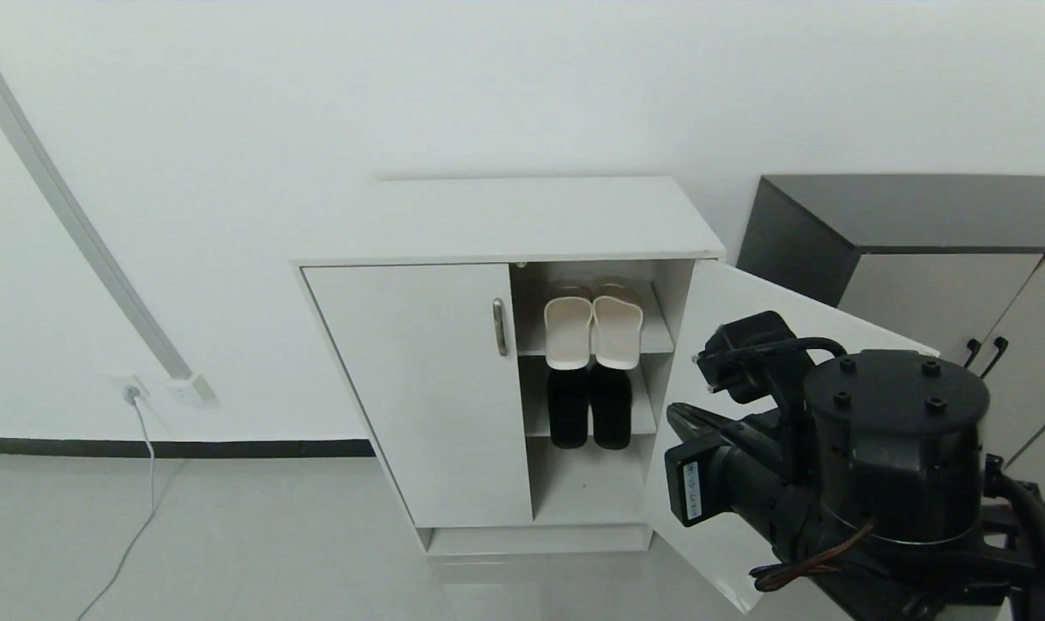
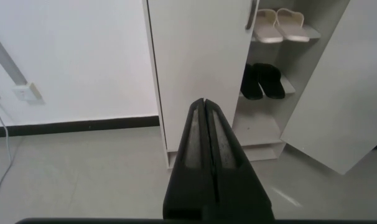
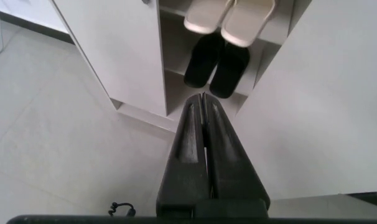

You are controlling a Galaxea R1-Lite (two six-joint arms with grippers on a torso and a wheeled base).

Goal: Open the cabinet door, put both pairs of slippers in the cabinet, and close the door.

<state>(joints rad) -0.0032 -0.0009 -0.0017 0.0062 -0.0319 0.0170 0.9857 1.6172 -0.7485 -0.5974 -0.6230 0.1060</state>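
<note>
The white cabinet (image 1: 522,220) stands against the wall with its left door (image 1: 419,388) closed and its right door (image 1: 747,328) swung open. A white pair of slippers (image 1: 593,332) lies on the upper shelf, and a black pair (image 1: 589,405) on the shelf below it. My right gripper (image 3: 204,99) is shut and empty. It hangs in front of the open compartment, close to the inner face of the open door (image 3: 319,112). My left gripper (image 2: 204,104) is also shut and empty, farther back, facing the closed door (image 2: 201,56).
A dark cabinet (image 1: 919,216) with light doors stands right of the open door. On the wall to the left there is a socket with a cable (image 1: 134,397) trailing over the floor, and a slanted conduit (image 1: 65,207). Open grey floor lies ahead on the left.
</note>
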